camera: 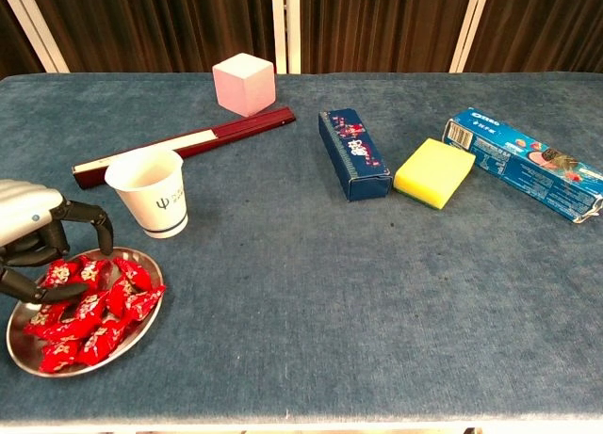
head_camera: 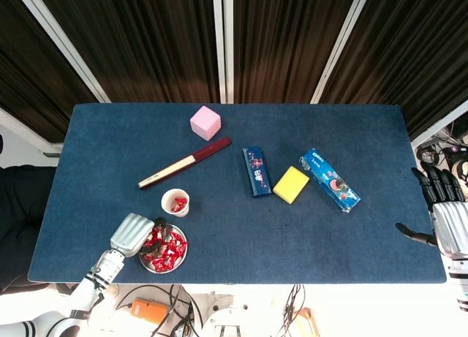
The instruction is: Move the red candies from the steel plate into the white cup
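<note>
Light, crinkly, slippery red wrapped candies [camera: 87, 302] on round steel plate [camera: 24, 352]; best pinched at twisted wrapper ends; left hand [camera: 33, 241] curled over them, pinch uncertain; right hand [head_camera: 447, 220] spread, empty.

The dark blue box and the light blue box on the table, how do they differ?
The dark blue box is navy, shorter and has small red marks on top; the light blue box is brighter, longer and shows a cookie picture with white lettering. The dark one lies left of the yellow sponge, running nearly front to back; the light one lies right of the sponge and runs diagonally. Both are slim cartons lying flat on the blue table, far from either hand.
</note>
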`<state>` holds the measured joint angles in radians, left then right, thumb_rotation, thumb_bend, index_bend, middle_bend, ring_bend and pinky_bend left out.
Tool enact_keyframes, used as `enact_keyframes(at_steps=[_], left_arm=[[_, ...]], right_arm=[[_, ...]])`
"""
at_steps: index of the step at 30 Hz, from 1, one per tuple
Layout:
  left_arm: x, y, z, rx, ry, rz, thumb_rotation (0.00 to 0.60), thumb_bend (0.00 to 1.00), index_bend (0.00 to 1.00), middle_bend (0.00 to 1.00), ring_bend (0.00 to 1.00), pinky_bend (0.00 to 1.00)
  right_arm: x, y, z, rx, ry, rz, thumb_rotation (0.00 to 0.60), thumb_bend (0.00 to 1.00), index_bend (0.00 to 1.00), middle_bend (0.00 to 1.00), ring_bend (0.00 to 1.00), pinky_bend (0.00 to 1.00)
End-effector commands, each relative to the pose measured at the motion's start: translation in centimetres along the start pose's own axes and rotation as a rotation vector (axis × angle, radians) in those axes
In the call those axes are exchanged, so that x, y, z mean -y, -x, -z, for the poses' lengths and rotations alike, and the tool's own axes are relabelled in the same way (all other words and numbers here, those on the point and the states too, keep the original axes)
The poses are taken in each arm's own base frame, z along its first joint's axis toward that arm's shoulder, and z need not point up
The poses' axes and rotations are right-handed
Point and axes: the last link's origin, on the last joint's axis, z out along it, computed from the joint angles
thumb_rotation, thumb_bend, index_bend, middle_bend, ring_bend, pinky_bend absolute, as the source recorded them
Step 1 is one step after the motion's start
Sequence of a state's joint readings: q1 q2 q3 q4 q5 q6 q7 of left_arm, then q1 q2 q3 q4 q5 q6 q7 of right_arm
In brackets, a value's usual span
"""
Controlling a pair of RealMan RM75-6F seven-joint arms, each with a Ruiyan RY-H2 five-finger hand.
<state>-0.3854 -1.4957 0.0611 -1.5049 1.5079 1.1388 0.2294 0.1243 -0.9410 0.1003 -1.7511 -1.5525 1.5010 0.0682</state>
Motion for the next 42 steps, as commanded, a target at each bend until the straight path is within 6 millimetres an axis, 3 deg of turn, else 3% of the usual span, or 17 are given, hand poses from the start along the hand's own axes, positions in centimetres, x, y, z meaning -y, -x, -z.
enact_keyframes(at_steps=[1, 9, 17, 27, 36, 42], left_arm=[[-0.1, 0.2, -0.2, 0.006, 0.001, 0.001, 0.6, 0.22, 0.43, 0.97, 0.94, 0.84], [0.0, 0.4, -0.5, 0.011, -0.001, -0.006, 0.598, 0.27, 0.48, 0.97, 0.94, 0.84], [0.7, 0.7, -0.6, 0.026, -0.019, -0.024, 0.552, 0.35, 0.5, 0.97, 0.94, 0.84], [0.6, 0.5, -0.3, 0.016, -0.008, 0.007, 0.569, 0.45, 0.6, 0.97, 0.94, 0.84], [-0.4, -4.1, -0.7, -0.13, 0.053, 0.081, 0.569, 0.45, 0.6, 0.97, 0.94, 0.84], [-1.7, -7.9, -3.0, -0.213, 0.102, 0.126, 0.569, 0.44, 0.6, 0.97, 0.94, 0.84]], right_arm=[[0.0, 0.0, 0.0, 0.001, 0.001, 0.001, 0.6, 0.16, 0.0, 0.01, 0.0, 0.03], [0.0, 0.1, -0.1, 0.005, 0.003, 0.001, 0.6, 0.16, 0.0, 0.01, 0.0, 0.02], [0.1, 0.1, -0.1, 0.01, 0.001, 0.002, 0.6, 0.16, 0.0, 0.01, 0.0, 0.02], [0.1, 0.1, 0.1, 0.01, -0.001, 0.001, 0.6, 0.16, 0.0, 0.01, 0.0, 0.02], [0.0, 0.0, 0.3, -0.001, 0.002, -0.002, 0.6, 0.16, 0.0, 0.01, 0.0, 0.03], [-0.2, -0.1, 0.4, -0.006, 0.006, -0.004, 0.6, 0.16, 0.0, 0.01, 0.0, 0.02]])
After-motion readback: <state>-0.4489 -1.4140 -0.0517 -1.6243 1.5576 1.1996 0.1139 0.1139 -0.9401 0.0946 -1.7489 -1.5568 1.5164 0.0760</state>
